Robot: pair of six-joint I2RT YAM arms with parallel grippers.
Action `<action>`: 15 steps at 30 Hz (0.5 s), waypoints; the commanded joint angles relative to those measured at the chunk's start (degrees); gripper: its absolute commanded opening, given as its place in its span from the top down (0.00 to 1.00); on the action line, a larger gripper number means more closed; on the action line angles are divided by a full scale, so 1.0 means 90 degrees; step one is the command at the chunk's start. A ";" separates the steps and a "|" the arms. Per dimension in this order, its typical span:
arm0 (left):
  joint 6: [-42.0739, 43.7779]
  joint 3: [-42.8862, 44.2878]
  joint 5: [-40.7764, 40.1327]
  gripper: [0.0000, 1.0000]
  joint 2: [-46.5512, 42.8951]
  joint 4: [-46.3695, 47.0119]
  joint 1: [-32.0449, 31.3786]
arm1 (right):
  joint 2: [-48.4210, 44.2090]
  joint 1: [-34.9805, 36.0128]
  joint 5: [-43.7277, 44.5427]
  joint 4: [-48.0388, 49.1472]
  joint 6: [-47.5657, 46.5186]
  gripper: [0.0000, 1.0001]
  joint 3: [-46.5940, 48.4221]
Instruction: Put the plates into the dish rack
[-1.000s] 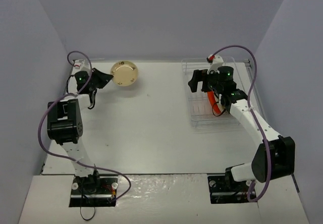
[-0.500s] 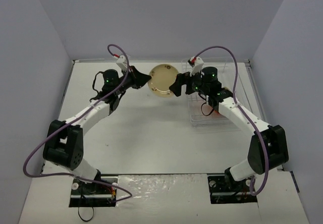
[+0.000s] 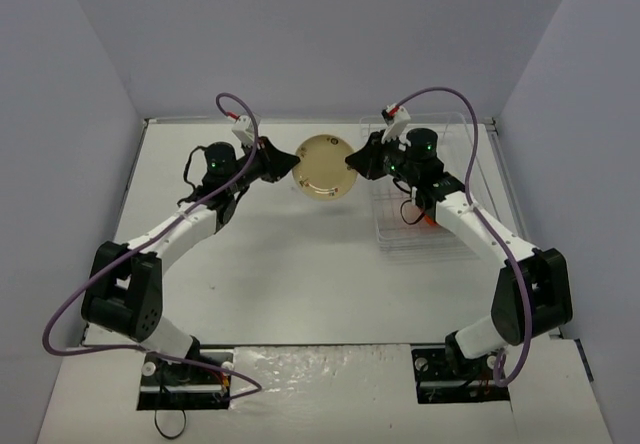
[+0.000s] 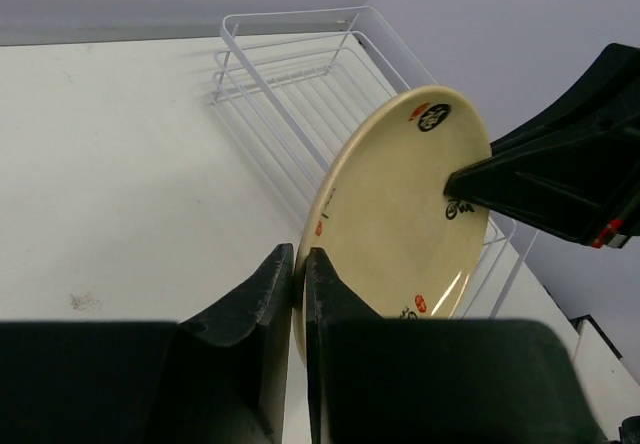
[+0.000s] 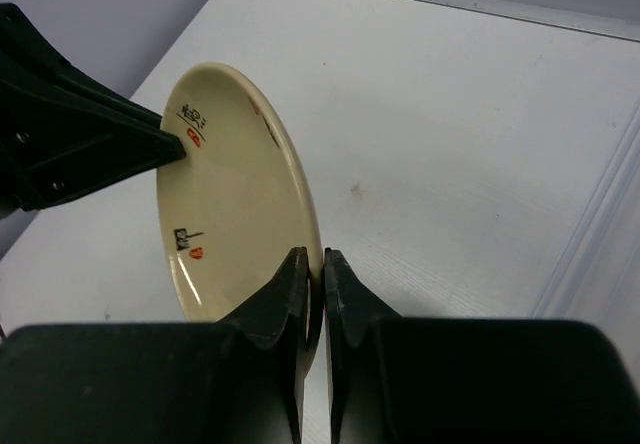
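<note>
A cream plate with small black and red marks hangs in the air at the back middle, held from both sides. My left gripper is shut on its left rim, and in the left wrist view the cream plate stands tilted up from my left gripper. My right gripper is shut on the opposite rim; in the right wrist view the cream plate rises from my right gripper. The dish rack of thin white wire lies at the right, with an orange-red plate standing in it.
The dish rack sits just behind the held plate in the left wrist view. Grey walls close in the white table on the left, back and right. Purple cables loop off both arms.
The right gripper, open half a second ago beside the plate, has shut on its right rim. A second ago the left gripper held the plate at the back left; it has been carried right.
</note>
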 commanded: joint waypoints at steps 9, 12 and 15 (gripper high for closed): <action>0.0009 0.0578 0.0371 0.52 -0.0172 0.0194 -0.0025 | -0.0884 0.0246 0.0825 -0.0174 -0.0529 1.00 0.0290; 0.0195 0.0687 0.0044 0.08 -0.0261 -0.0296 -0.0009 | -0.1125 0.0345 0.1815 -0.0758 -0.0747 1.00 0.0370; 0.0603 0.0757 -0.0719 0.03 -0.0439 -0.1235 0.0056 | -0.1455 0.0505 0.3055 -0.1418 -0.0945 1.00 0.0451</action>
